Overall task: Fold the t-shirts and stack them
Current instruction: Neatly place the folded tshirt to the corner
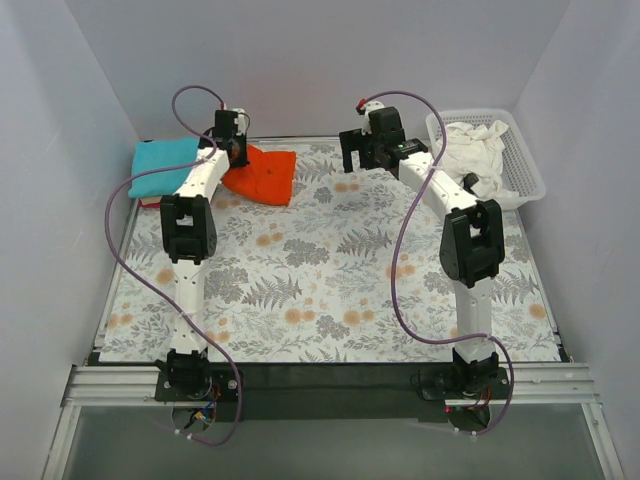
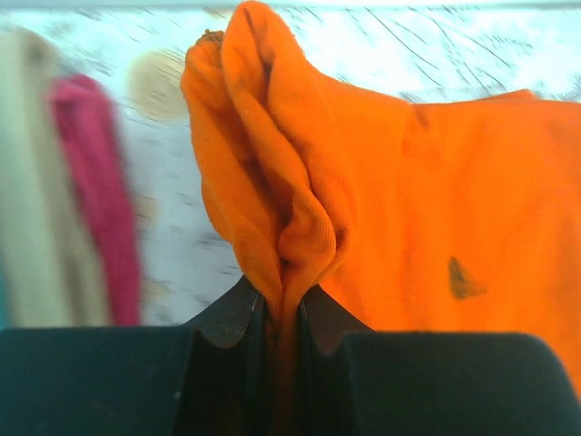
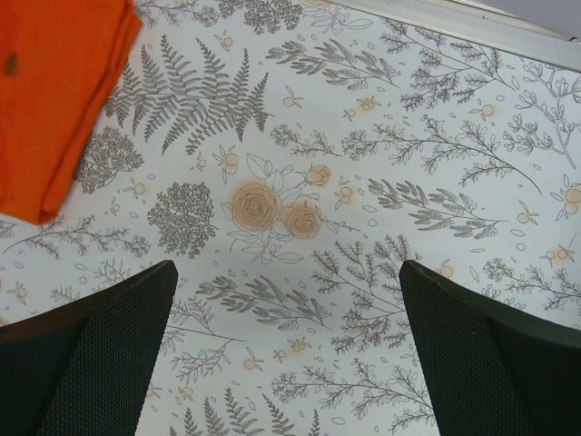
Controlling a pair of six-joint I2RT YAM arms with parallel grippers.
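I see my left gripper (image 2: pixel 281 313) pinching a fold of the orange t-shirt (image 2: pixel 436 191); my right gripper (image 3: pixel 288 282) hangs spread wide above the floral cloth (image 3: pixel 408 136)

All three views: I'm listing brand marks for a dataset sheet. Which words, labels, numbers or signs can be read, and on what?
No readable text in any view.
orange t-shirt: one small dark spot, no letters.
floral cloth: printed ferns and blossoms only.
left arm and right arm: no label large enough to read.
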